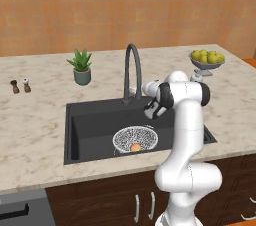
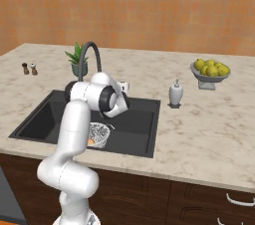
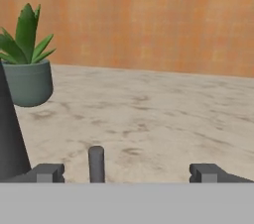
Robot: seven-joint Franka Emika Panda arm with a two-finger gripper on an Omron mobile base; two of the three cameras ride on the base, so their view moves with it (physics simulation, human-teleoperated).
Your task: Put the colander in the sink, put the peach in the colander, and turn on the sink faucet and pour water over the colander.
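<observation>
**Operator:** Left base view check. Report the position of each task item.

**Inspector:** The colander [image 1: 135,138] sits on the floor of the sink [image 1: 90,125], toward the front middle of the basin. The peach [image 1: 135,147] lies inside the colander, near its front edge. In the right base view the colander [image 2: 98,133] is partly hidden behind the arm, with the peach [image 2: 91,142] showing at its lower left. The sink faucet [image 1: 132,70] stands upright at the back rim of the sink, its arched spout curving forward over the basin. I cannot tell whether water is running.

**Operator:** State of the gripper?

**Inspector:** The gripper [image 3: 130,172] has its jaws spread wide, and nothing is held between them. In the hand view the two fingertips [image 3: 48,172] stand far apart at the bottom, with a short dark upright post between them, nearer the left one. The faucet's dark base rises at the left edge. In the left base view the gripper [image 1: 154,109] hangs above the back right part of the sink, just right of the faucet base and apart from the colander.

**Operator:** Other items on the counter [image 1: 35,120]?

**Inspector:** A potted plant [image 1: 81,67] stands left of the faucet. Two small shakers [image 1: 20,86] sit at far left. A footed bowl of lemons [image 1: 207,61] stands at back right, and a soap dispenser [image 2: 175,93] right of the sink.
</observation>
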